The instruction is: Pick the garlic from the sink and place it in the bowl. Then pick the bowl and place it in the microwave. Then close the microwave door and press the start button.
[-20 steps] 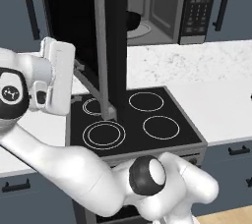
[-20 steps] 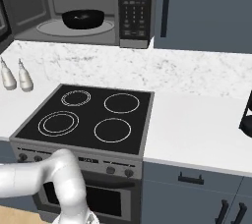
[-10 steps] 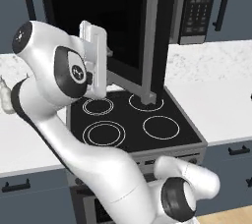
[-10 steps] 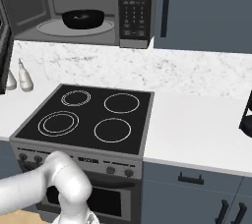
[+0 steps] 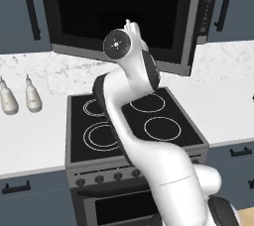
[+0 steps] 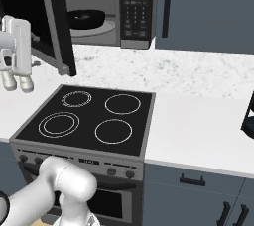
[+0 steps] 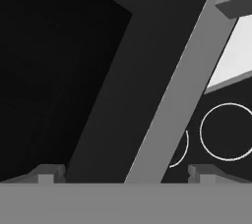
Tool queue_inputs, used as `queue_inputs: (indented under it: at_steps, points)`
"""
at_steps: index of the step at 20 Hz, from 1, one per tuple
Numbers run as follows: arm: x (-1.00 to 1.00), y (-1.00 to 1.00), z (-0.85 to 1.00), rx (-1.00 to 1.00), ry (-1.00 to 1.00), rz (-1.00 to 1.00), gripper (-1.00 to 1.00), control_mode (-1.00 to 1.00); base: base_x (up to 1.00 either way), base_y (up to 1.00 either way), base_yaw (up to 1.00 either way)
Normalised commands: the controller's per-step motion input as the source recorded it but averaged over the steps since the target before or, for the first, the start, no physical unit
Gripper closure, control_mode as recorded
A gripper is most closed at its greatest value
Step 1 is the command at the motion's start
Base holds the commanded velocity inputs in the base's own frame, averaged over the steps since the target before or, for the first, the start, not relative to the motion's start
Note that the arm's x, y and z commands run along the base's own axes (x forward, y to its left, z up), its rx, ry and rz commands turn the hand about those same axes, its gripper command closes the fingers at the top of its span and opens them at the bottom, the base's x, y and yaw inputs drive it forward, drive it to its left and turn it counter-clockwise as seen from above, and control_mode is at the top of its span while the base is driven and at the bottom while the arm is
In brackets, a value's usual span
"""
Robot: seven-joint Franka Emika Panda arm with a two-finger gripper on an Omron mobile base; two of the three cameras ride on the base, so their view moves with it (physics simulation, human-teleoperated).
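The microwave [image 6: 136, 9] stands above the counter with its keypad panel [image 5: 211, 2] at the right. The microwave door [image 5: 119, 12], wide black glass in a dark frame, is swung most of the way across the opening. From the right base view the door [image 6: 55, 22] still stands ajar. The black bowl [image 6: 86, 19] sits on the turntable inside. My gripper [image 7: 125, 174] is open and empty, close against the door's outer face; its white hand [image 6: 16, 46] is left of the door. The garlic is hidden and the sink is out of view.
A black four-burner stove [image 5: 131, 121] lies below the microwave, with oven knobs along its front. Two pale bottles [image 5: 20, 96] stand on the white marble counter [image 6: 198, 121] at the left. A dark appliance [image 6: 248, 113] sits at the counter's far right.
The microwave door has swung from wide open to nearly closed. My arm has swept from the left across the stove, following the door's outer face. The gripper stays open.
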Motion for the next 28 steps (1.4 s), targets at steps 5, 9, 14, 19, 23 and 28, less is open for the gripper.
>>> queue_inputs:
  at_steps: [5, 9, 14, 19, 23, 28]
  points:
    - [1.0, -0.4, 0.33, 0.0, 0.13, 0.21, -1.0, -1.0, 0.0, 0.0, 0.0]
    - [1.0, -0.01, 0.0, 0.0, 0.23, 0.2, -1.0, -1.0, 0.0, 0.0, 0.0]
    - [0.95, 0.0, 0.0, -0.01, 0.12, 0.2, -1.0, -1.0, 0.0, 0.0, 0.0]
    - [0.43, 0.0, -0.01, -0.05, -0.04, 0.21, -1.0, -1.0, 0.0, 0.0, 0.0]
    - [0.2, 0.0, -0.18, -0.08, -0.19, 0.2, -1.0, -1.0, 0.0, 0.0, 0.0]
    - [0.16, 0.0, -0.13, -0.04, -0.2, 0.19, -1.0, -1.0, 0.0, 0.0, 0.0]
